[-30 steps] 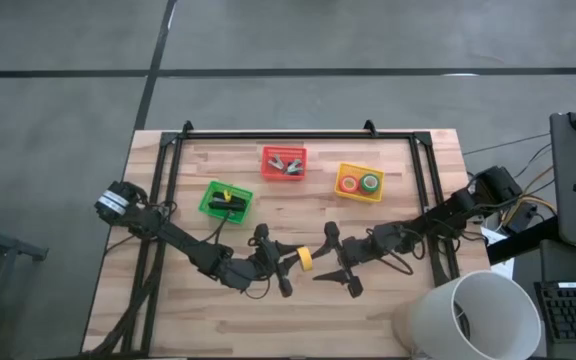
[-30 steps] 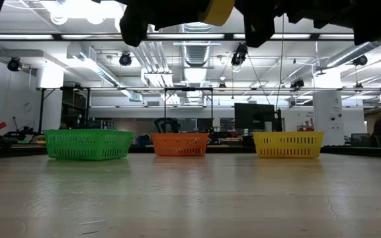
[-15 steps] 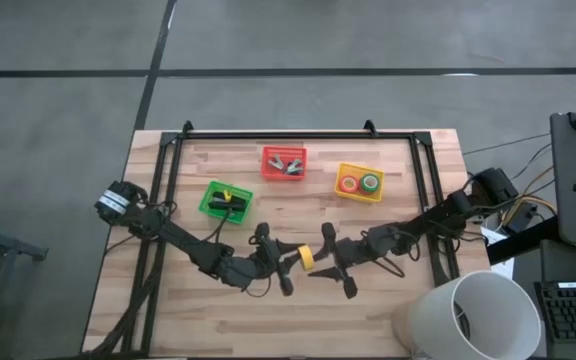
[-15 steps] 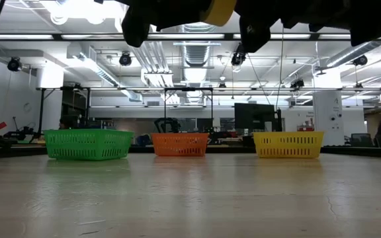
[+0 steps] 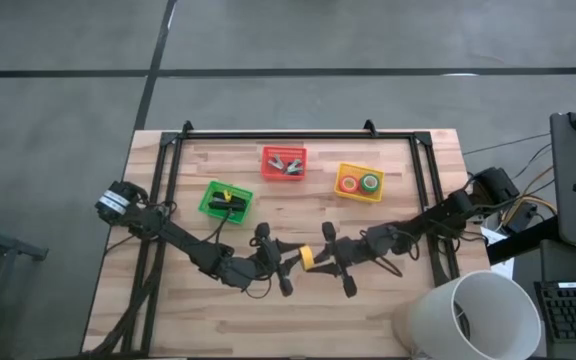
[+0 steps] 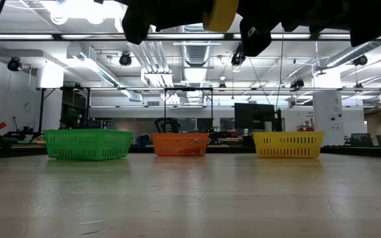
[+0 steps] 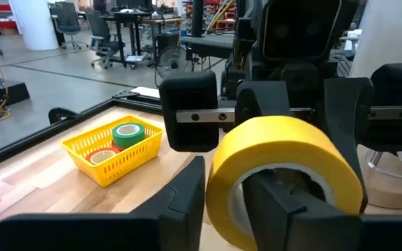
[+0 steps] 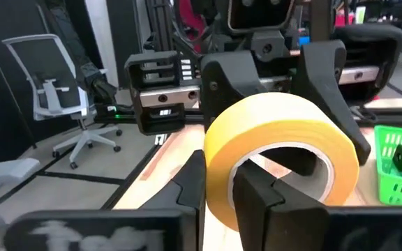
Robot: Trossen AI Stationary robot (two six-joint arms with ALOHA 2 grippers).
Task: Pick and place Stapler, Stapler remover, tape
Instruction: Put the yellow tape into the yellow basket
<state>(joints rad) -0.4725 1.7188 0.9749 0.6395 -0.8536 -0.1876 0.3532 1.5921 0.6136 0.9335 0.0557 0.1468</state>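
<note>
My right gripper (image 5: 330, 256) has barely moved from where it sat a second ago, right beside the yellow tape roll. Its fingers (image 8: 257, 185), spread wide then, have now drawn in around the roll's wall. My left gripper (image 5: 290, 262) has eased its fingers (image 7: 187, 188) slightly wider on that roll.

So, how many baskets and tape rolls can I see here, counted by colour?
Green basket: 1
Red basket: 1
Yellow basket: 1
Yellow tape roll: 1
Green tape roll: 1
Red tape roll: 1
Total: 6
</note>
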